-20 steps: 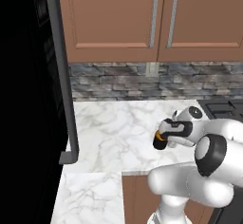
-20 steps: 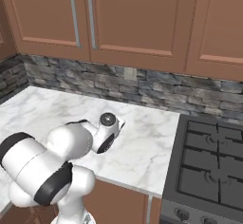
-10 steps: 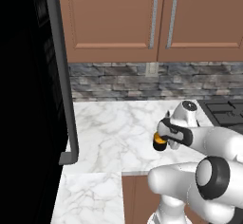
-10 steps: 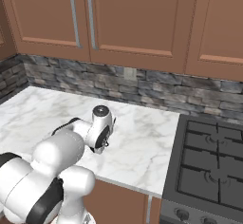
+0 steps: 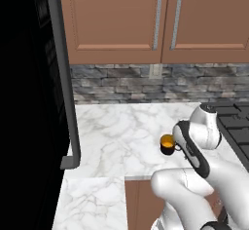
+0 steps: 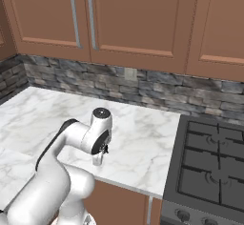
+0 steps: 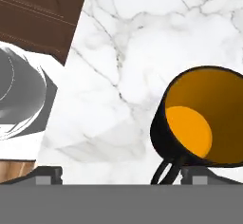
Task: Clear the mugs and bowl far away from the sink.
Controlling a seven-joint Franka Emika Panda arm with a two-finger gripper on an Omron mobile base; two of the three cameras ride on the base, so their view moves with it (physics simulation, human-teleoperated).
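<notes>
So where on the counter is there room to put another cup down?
Bare marble runs from the black mug to the big black appliance and back to the stone backsplash. It is crowded by the mug, where the open gripper hangs close beside the stove.

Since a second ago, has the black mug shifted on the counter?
Yes. In the left base view the black mug sits slightly farther right on the marble counter, near its front edge, right of the black fridge handle.

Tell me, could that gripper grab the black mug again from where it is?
Probably yes. The gripper is open right above the black mug, which stands upright on the marble counter with nothing between them; it sits off toward one finger.
</notes>
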